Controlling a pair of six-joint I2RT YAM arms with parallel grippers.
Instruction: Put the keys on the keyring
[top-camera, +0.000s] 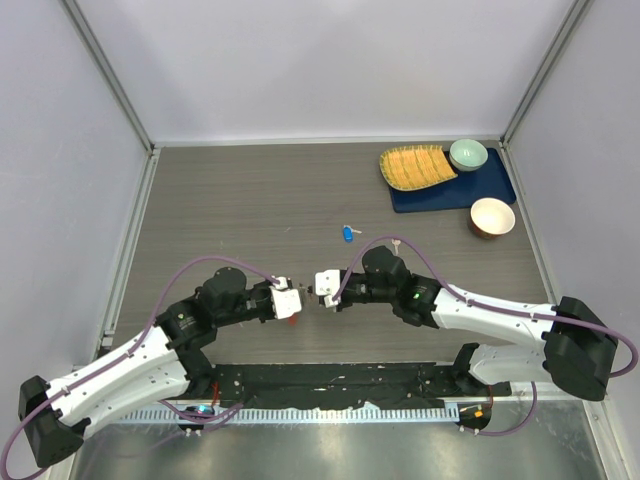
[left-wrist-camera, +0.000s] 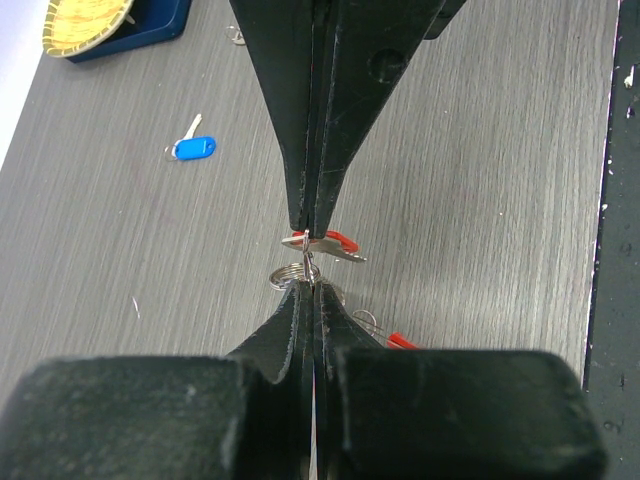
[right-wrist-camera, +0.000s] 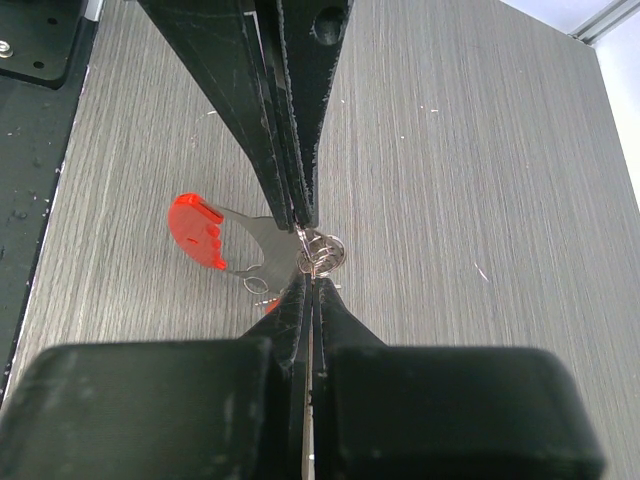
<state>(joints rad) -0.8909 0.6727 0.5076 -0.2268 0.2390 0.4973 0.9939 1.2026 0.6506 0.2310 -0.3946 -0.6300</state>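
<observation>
My left gripper (top-camera: 299, 299) and right gripper (top-camera: 319, 290) are both shut and meet tip to tip low over the table's middle. In the right wrist view the right gripper (right-wrist-camera: 310, 282) pinches the wire of the silvery keyring (right-wrist-camera: 322, 252). A red-headed key (right-wrist-camera: 200, 232) reaches with its silver blade to the left gripper's tips. In the left wrist view the left gripper (left-wrist-camera: 312, 284) has the keyring (left-wrist-camera: 287, 272) beside its tips, and a second red piece (left-wrist-camera: 401, 341) shows partly hidden. A blue-headed key (top-camera: 348, 233) and a plain silver key (top-camera: 397, 243) lie loose farther back.
At the back right a dark blue mat (top-camera: 497, 185) carries a yellow ribbed plate (top-camera: 417, 167) and a green bowl (top-camera: 468, 154). A brown-rimmed bowl (top-camera: 491, 216) stands beside it. A black base plate (top-camera: 330, 385) runs along the near edge. Grey walls close in the left, right and back.
</observation>
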